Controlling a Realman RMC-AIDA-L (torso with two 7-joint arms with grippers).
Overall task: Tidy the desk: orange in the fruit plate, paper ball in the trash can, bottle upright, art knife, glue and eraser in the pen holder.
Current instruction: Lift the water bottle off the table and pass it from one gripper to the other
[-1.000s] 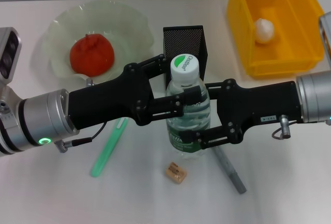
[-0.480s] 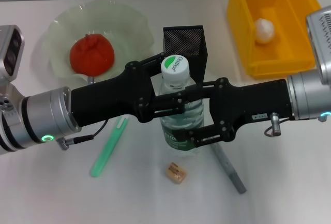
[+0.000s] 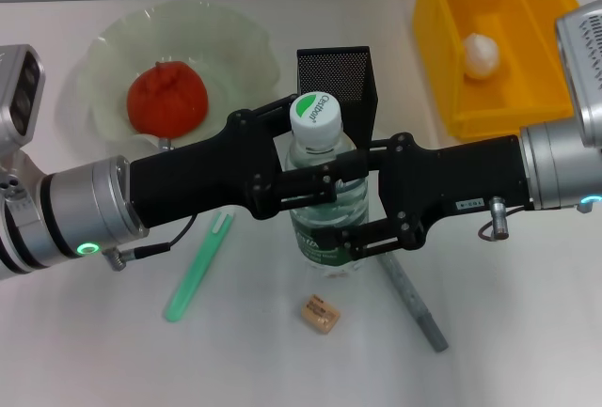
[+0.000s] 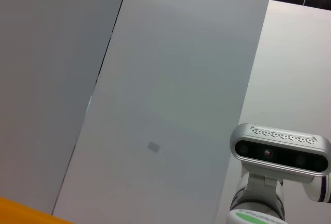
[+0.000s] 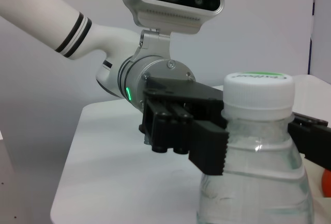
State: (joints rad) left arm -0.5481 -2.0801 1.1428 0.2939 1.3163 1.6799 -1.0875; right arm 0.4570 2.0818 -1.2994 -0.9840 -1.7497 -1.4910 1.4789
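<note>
The bottle (image 3: 323,195) has shifted slightly left and stands nearly upright before the pen holder (image 3: 336,82). Left gripper (image 3: 306,181) and right gripper (image 3: 346,230) both clamp it. Release gently, one side first, to avoid tipping.
</note>
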